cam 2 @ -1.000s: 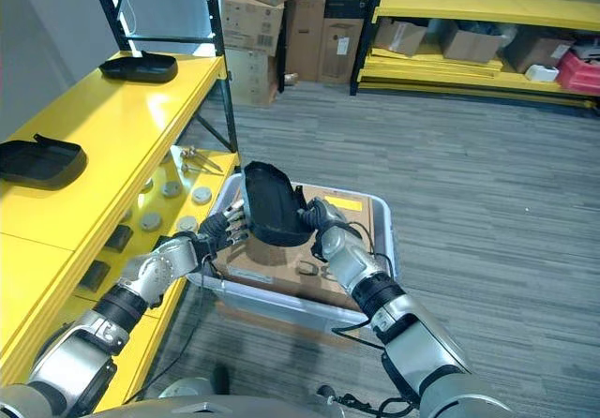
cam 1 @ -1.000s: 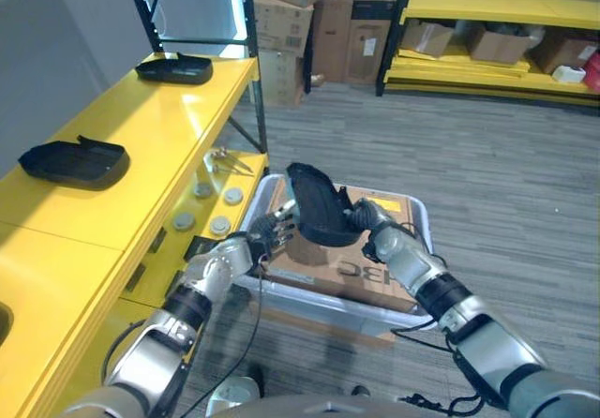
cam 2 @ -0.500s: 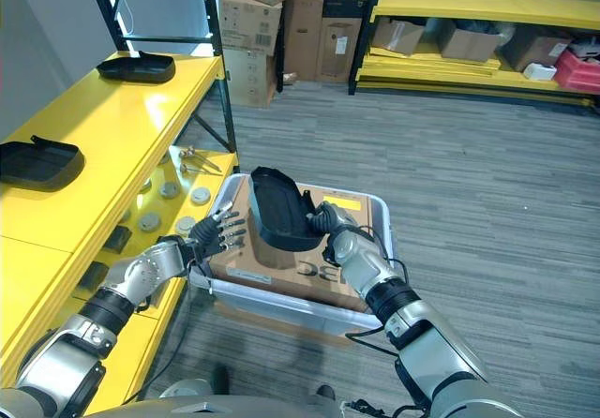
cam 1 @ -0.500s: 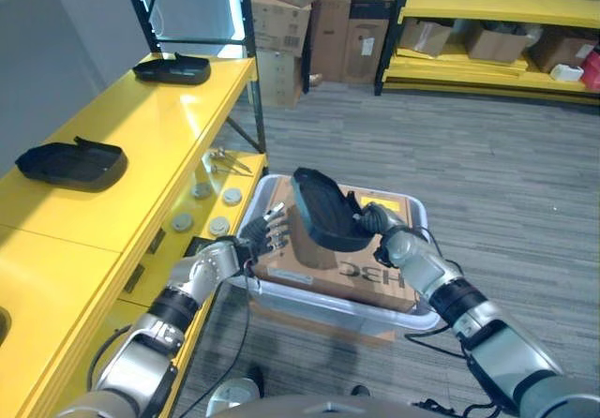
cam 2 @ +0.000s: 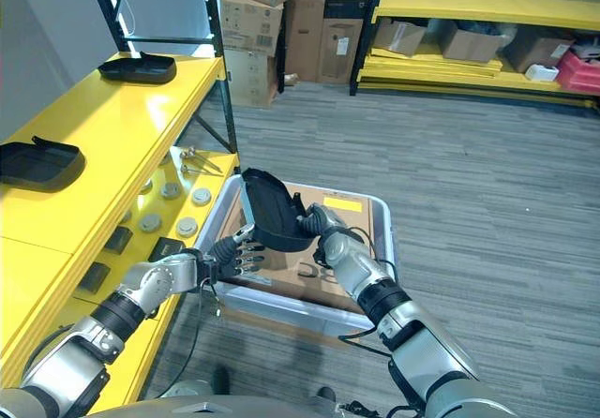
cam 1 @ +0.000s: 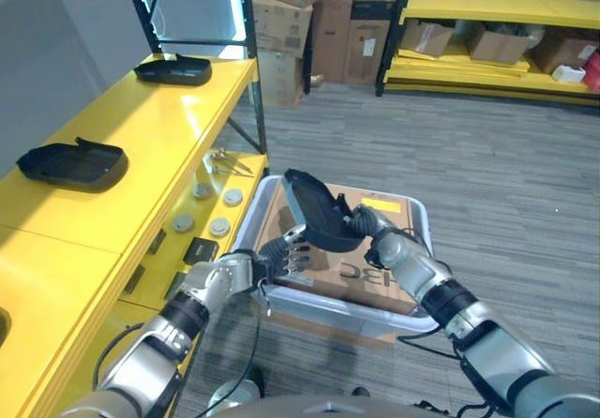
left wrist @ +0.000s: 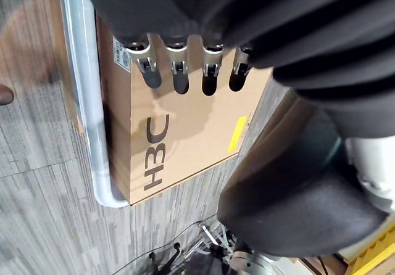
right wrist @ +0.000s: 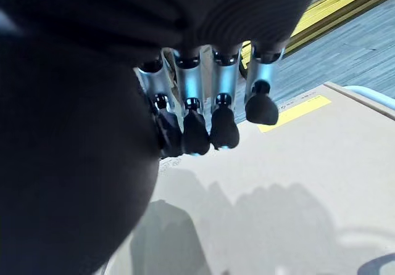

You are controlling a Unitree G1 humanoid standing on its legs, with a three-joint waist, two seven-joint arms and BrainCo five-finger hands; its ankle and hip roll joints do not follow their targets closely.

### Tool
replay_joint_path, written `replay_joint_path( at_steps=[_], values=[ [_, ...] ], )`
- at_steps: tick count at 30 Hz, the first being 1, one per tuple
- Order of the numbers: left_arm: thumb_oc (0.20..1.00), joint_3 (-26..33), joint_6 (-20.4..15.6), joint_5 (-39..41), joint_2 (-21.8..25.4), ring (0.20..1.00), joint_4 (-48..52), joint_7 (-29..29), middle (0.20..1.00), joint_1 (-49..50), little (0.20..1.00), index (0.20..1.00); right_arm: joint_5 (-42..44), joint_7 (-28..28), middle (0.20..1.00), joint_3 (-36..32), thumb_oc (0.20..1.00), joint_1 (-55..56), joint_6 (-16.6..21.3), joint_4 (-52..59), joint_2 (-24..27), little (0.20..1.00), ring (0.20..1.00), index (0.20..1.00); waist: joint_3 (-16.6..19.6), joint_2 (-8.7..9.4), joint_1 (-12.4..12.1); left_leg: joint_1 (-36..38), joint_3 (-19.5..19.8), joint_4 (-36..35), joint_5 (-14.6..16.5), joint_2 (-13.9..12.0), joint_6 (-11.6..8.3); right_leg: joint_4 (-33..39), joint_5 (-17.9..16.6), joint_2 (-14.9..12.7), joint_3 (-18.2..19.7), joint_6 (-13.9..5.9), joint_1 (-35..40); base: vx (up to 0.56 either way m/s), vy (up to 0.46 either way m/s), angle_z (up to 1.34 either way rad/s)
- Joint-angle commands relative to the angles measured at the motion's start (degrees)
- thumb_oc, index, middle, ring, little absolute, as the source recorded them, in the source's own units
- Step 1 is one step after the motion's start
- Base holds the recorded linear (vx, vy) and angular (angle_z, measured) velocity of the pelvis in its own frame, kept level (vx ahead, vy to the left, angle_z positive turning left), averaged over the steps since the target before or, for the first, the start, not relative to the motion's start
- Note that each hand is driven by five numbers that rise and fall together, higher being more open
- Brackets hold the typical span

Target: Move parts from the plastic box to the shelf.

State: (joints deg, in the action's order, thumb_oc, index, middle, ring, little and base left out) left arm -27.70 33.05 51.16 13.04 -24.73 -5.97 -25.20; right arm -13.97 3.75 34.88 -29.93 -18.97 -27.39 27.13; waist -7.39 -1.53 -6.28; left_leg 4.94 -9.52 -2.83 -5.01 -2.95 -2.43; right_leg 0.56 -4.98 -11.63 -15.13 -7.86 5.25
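Observation:
A black moulded part (cam 1: 317, 214) hangs tilted over the clear plastic box (cam 1: 347, 311), and my right hand (cam 1: 372, 227) is shut on its right edge. In the right wrist view those fingers (right wrist: 200, 124) curl against the dark part (right wrist: 68, 164). My left hand (cam 1: 286, 257) is open with straight fingers just below the part, over the brown cardboard (cam 1: 380, 282) lying in the box; its fingers (left wrist: 179, 71) also show in the left wrist view. Two like black parts (cam 1: 73, 163) (cam 1: 173, 67) lie on the yellow shelf (cam 1: 141, 127) to the left.
The shelf's lower level holds several round discs (cam 1: 202, 207) and small metal tools (cam 1: 225, 161). A black rack post (cam 1: 253, 81) rises by the box's far left corner. Stacked cardboard boxes (cam 1: 314, 15) and another yellow rack (cam 1: 506, 10) stand at the back, beyond grey floor.
My left hand has moved from the box's left rim to under the part. The part has tipped a little lower and leftward in my right hand.

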Motion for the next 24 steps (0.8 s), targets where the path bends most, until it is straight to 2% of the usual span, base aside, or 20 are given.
replay_joint_path(
  at_steps=[1, 7, 15, 24],
  values=[
    [1.0, -3.08, -4.45, 5.81, -4.59, 1.0, -0.88, 2.66, 1.0, -5.39, 1.0, 1.0, -3.63, -0.29, 0.2, 3.07, 0.2, -8.05, 3.16, 2.17, -1.25, 0.2, 0.2, 0.2, 2.72, -0.41, -1.8, -2.52, 2.56, 2.32, 3.72, -0.77, -0.85, -4.92, 4.47, -3.33, -3.95, -4.16, 0.13, 0.0, 0.0, 0.0],
    [1.0, -0.42, -7.5, 10.31, -5.68, 1.0, -1.02, 5.38, 1.0, -4.84, 1.0, 1.0, -4.57, -1.61, 0.2, 4.02, 0.2, -8.11, 2.9, 1.13, -1.71, 0.2, 0.2, 0.2, 2.84, -0.27, -2.16, -2.53, 2.55, 2.28, 3.74, -0.93, -1.04, -4.81, 4.58, -3.36, -4.43, -4.03, 0.3, 0.0, 0.0, 0.0],
    [1.0, 2.73, -6.88, 12.02, -5.06, 1.0, -0.95, 3.12, 1.0, -3.29, 1.0, 1.0, -6.74, -2.77, 0.2, 3.76, 0.2, -5.86, 5.02, 0.78, -1.18, 0.2, 0.2, 0.2, 2.9, -0.26, -2.41, -2.86, 2.69, 2.45, 3.8, -0.96, -1.17, -4.88, 4.74, -3.47, -4.83, -3.91, 0.22, 0.0, 0.0, 0.0],
    [1.0, 1.3, -5.19, 8.95, -5.35, 1.0, -0.09, 2.08, 1.0, -2.32, 1.0, 1.0, -7.89, -2.76, 0.2, 3.82, 0.2, -4.69, 6.0, 2.1, -1.62, 0.2, 0.2, 0.2, 2.75, -0.2, -2.38, -2.93, 2.89, 2.48, 3.9, -0.79, -1.02, -4.87, 4.78, -3.42, -4.72, -3.87, 0.19, 0.0, 0.0, 0.0]
  ],
)
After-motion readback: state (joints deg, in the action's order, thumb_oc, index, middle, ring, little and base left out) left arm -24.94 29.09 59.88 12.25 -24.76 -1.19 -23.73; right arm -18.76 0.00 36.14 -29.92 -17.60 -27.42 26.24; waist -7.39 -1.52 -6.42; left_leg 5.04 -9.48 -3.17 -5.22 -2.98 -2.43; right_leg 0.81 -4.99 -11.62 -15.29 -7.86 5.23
